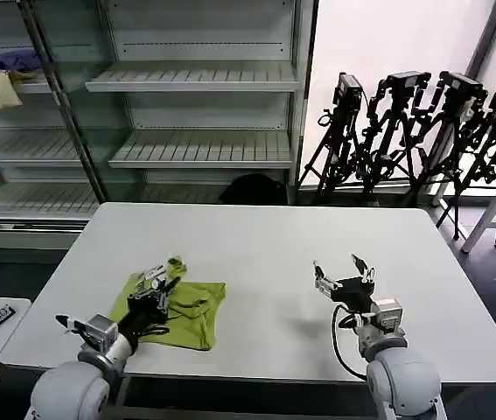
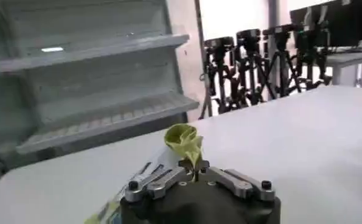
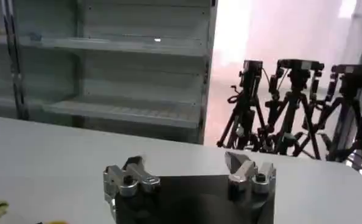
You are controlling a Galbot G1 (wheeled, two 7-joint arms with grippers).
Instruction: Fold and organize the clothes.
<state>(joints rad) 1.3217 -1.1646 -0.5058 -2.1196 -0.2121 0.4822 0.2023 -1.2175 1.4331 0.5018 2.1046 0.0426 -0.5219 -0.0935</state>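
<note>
The white table (image 1: 256,254) takes up most of the floor in front of the robot, and nearly all of it is bare, which leaves plenty of flat room for spreading and folding. Behind it stand grey shelves (image 1: 204,79) and, off to the right, a row of black tripods (image 1: 405,131), all well clear of the work.

The T-shirt (image 1: 191,308) lies bunched near the table's front-left corner, close to the front edge, a lime-green heap already partly doubled over itself. It sits there, I'd judge, because that is within easy reach of the left arm.

The left gripper (image 1: 162,278) is raised over the shirt's left part, its fingers closed together on a pinch of fabric. In the left wrist view a twisted tuft of green cloth sticks up between them (image 2: 184,143), so it looks to be lifting an edge or sleeve to carry it across for a fold.

The right gripper (image 1: 342,273) waits above the table towards the front-right, well apart from the shirt, its fingers spread wide and holding nothing, probably ready to help.
</note>
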